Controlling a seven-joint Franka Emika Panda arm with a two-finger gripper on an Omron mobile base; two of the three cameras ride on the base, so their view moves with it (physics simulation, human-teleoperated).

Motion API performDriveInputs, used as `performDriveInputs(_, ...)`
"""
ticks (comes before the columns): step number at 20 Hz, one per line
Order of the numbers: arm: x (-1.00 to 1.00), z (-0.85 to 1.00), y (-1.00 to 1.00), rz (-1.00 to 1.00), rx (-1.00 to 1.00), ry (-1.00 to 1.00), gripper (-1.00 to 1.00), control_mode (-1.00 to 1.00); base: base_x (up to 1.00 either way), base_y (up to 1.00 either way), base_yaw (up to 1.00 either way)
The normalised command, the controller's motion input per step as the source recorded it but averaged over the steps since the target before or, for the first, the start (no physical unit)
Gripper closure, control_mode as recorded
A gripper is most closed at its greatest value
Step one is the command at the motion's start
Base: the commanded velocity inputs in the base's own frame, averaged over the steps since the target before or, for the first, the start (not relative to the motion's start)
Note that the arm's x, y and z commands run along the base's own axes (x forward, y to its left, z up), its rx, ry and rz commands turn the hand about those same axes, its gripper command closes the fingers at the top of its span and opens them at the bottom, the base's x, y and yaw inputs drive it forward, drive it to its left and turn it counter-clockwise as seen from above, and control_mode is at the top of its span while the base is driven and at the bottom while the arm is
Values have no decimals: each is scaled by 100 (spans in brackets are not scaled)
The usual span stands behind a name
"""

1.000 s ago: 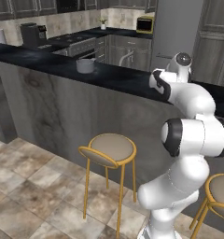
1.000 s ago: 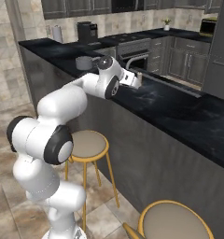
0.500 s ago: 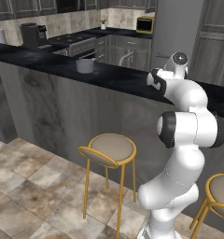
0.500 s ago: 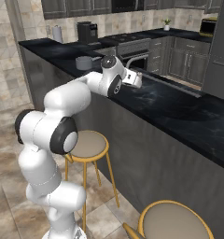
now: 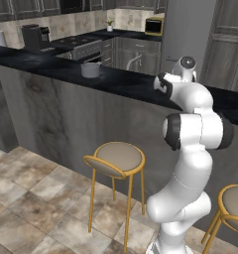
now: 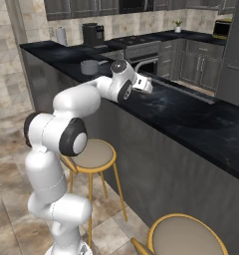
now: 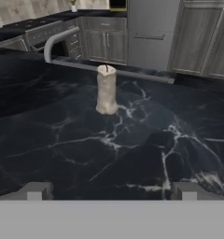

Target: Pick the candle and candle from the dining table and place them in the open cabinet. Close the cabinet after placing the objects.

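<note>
Approach to the first candle. The candle (image 7: 106,89) stands upright on the black marbled desk (image 7: 132,154), long axis vertical, straight ahead of the claw (image 7: 111,190) and well apart from it. The claw's jaws are spread wide and empty, low over the desk (image 6: 191,114); a forward reach appears needed.

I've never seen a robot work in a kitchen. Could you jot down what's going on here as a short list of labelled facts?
setting: simulated kitchen with a long black marbled dining table
arm: reaches over the table top
gripper: open, holding nothing, aimed at the candle
candle: cream, upright on the table top, ahead of the gripper, untouched
pot: grey, on the table, away from the gripper
stools: yellow-legged, in front of the table
step: candle not yet picked up
</note>
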Motion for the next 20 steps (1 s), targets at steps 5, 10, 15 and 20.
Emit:
performDriveInputs(5, 28, -11, -8, 0, 0, 0, -100, -100, 0, 0, 0)
performDriveInputs(10, 26, -10, -6, 0, 0, 0, -100, -100, 0, 0, 0)
performDriveInputs(15, 27, -9, -2, 0, 0, 0, -100, -100, 0, 0, 0)
performDriveInputs(20, 28, -9, -5, 0, 0, 0, -100, -100, 0, 0, 0)
